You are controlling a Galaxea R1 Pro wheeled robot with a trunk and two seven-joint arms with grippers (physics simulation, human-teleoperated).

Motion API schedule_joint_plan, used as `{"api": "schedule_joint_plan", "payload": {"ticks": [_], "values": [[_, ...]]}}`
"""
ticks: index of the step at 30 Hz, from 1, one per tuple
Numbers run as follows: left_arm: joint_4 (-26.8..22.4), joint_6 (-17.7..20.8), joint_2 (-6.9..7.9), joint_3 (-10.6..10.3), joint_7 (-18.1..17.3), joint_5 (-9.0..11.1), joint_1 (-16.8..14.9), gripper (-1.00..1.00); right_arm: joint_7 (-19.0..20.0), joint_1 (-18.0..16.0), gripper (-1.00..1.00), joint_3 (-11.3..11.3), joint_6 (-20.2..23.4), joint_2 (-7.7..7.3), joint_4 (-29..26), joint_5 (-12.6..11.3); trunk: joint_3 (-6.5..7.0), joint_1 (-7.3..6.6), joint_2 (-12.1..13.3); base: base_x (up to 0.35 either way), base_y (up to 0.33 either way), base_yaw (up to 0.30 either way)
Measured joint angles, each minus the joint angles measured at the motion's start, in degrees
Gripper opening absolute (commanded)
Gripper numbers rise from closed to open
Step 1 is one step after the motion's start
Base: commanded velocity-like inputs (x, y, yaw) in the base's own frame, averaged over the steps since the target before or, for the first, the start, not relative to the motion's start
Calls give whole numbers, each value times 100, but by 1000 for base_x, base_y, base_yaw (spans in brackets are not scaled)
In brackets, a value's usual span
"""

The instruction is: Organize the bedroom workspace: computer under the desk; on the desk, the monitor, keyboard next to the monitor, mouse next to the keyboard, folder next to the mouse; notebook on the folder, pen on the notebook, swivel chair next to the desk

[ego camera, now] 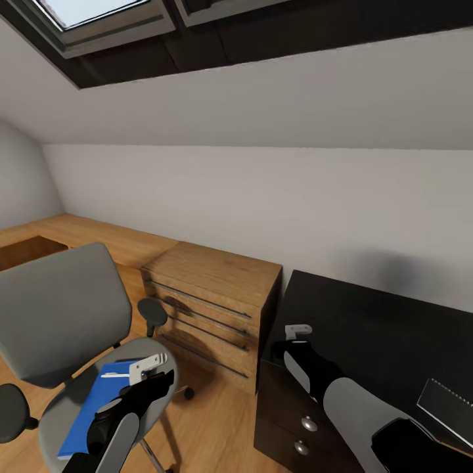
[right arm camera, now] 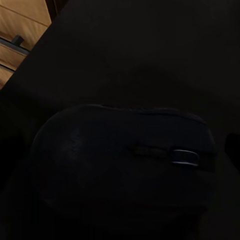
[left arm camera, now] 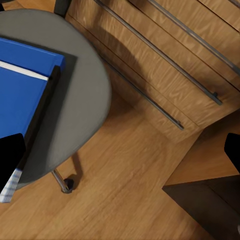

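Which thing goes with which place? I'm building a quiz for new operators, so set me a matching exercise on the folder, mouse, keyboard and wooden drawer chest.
Things:
1. folder
2. mouse
3. keyboard
4. wooden drawer chest

Places:
A. between the swivel chair and the desk
B. on the desk at the head view's right edge
C. on the chair's seat
D. close under the right wrist camera, on the black desk

Pairs: 1-C, 2-D, 3-B, 4-A

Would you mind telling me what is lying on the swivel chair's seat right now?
A blue folder lies flat on the swivel chair seat. The left gripper hovers over its far right end, hiding part of it; whatever is beneath the folder is covered.
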Motion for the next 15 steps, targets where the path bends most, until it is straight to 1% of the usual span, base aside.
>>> {"api": "schedule_joint_plan", "payload": {"ticks": [7, 10, 15], "values": [[0, 0, 0, 0, 0, 0, 0, 100, 0, 0, 100, 0, 0, -5, 0, 1, 0, 0, 0, 0, 0, 0], [1, 0, 0, 0, 1, 0, 0, 100, 3, -3, 100, 0, -24, -2, -24, -7, -52, 64, -120, 0, 0, 0], [1, 5, 0, 0, 2, 0, 0, 100, 2, -4, 100, -1, -29, -3, -25, -9, -53, 65, -121, 0, 0, 0]]}}
